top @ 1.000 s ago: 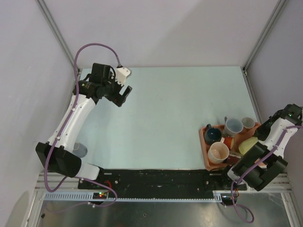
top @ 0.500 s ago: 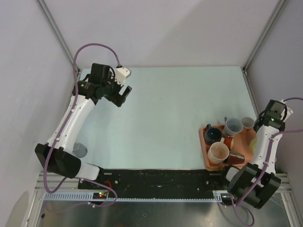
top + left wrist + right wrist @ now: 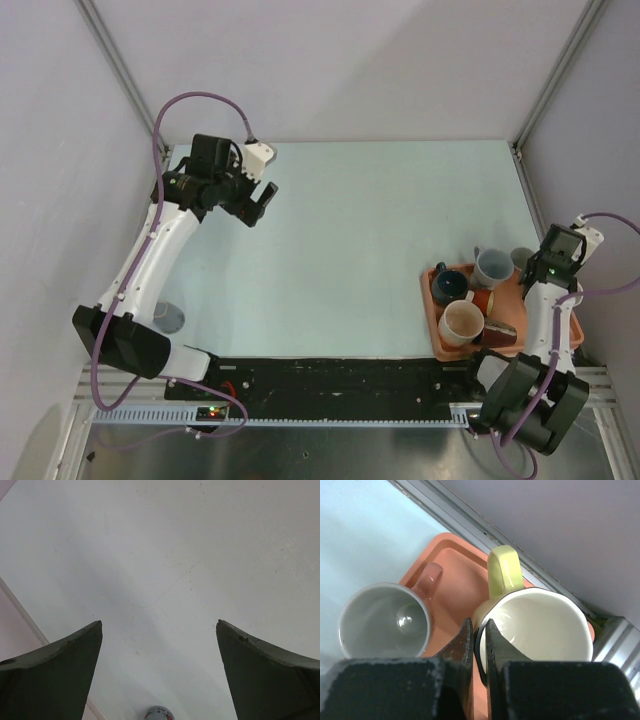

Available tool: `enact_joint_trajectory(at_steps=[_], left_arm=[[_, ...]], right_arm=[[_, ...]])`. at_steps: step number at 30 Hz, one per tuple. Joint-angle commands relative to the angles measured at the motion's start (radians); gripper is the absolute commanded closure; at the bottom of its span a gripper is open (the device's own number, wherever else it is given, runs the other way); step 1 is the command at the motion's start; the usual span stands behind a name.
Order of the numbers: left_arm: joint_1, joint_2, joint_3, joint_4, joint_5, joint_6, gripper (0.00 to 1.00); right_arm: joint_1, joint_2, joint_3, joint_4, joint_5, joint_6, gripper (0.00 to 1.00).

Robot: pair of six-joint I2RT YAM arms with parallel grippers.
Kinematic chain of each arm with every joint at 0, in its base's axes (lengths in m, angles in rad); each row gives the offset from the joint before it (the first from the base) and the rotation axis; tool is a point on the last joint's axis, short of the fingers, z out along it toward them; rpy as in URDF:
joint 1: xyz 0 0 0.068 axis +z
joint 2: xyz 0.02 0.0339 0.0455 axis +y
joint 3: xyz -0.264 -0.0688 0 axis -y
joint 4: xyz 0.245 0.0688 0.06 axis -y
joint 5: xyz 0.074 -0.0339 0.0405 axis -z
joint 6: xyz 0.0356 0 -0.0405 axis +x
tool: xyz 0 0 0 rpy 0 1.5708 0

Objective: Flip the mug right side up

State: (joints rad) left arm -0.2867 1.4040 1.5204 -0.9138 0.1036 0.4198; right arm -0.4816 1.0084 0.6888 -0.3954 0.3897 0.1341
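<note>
My right gripper (image 3: 476, 622) is shut on the rim of a yellow mug (image 3: 540, 625). One finger is inside the rim and one outside. The mug's opening faces up and its handle points away, over the far right corner of the orange tray (image 3: 460, 570). In the top view the right gripper (image 3: 548, 268) sits over that corner and its wrist hides the mug. My left gripper (image 3: 262, 205) is open and empty, high over the table's far left; it also shows in the left wrist view (image 3: 159, 625).
The tray (image 3: 437, 330) holds several other mugs: a grey one (image 3: 493, 268), a dark blue one (image 3: 449, 286), a cream one (image 3: 461, 323). A grey mug with a pink handle (image 3: 385, 622) stands just left of the yellow mug. A small grey cup (image 3: 168, 318) stands by the left arm's base.
My right arm has moved only a little over the tray's far right corner, but its gripper has turned. The yellow mug, first seen lying near the tray's right edge, is now under the wrist.
</note>
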Motion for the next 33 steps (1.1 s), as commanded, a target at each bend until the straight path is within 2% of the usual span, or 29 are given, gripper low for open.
enact_joint_trajectory(at_steps=[1, 10, 15, 20, 28, 33], left_arm=[[0.004, -0.016, 0.023, -0.003, -0.009, 0.019, 0.02], [0.004, -0.011, 0.02, -0.004, -0.017, 0.026, 0.02], [0.003, -0.011, 0.019, -0.005, -0.023, 0.028, 0.02], [0.004, -0.008, 0.014, -0.004, -0.021, 0.029, 0.02], [0.004, -0.006, 0.016, -0.005, -0.012, 0.028, 0.02], [0.004, -0.005, 0.017, -0.005, -0.014, 0.027, 0.02]], right_arm=[[0.015, 0.019, -0.004, 0.187, 0.008, -0.03, 1.0], [0.032, 0.064, -0.017, 0.279, -0.011, -0.059, 1.0], [0.033, 0.101, -0.014, 0.245, -0.02, -0.049, 0.99], [0.035, 0.101, -0.002, 0.212, -0.042, -0.04, 0.69], [0.037, 0.059, 0.077, 0.124, -0.015, -0.019, 0.48], [0.038, 0.045, 0.19, -0.027, -0.001, -0.002, 0.24]])
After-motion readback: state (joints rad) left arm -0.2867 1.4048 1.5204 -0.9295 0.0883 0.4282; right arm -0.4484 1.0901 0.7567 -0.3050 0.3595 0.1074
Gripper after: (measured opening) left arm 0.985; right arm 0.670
